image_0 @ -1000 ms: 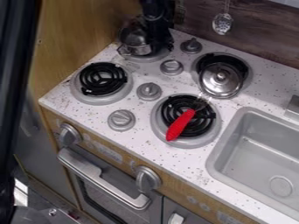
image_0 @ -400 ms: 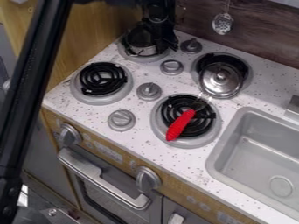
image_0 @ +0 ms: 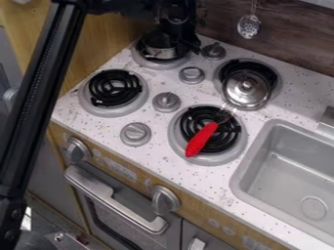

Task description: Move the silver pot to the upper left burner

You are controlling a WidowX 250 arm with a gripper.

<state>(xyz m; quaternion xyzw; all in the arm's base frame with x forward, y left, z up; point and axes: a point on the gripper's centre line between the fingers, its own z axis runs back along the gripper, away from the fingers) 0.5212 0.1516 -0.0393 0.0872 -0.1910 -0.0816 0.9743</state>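
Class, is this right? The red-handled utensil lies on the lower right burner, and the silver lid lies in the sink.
The silver lid is misplaced: the camera view shows it partly over the upper right burner. The rest is right.

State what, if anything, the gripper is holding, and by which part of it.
It cannot be told: the gripper covers the right side of the silver pot at the upper left burner, hiding any hold there.

Lid (image_0: pixel 246 87): shiny smooth metal. Pot (image_0: pixel 160 52): silvery metal. Worktop (image_0: pixel 202 183): white, speckled. Utensil handle (image_0: pixel 201 139): red, ridged, plastic-looking. Near cabinet front (image_0: pixel 134 174): wood-look. Sink (image_0: pixel 287 168): smooth grey, fairly matt. Burner coils (image_0: pixel 114 88): black.
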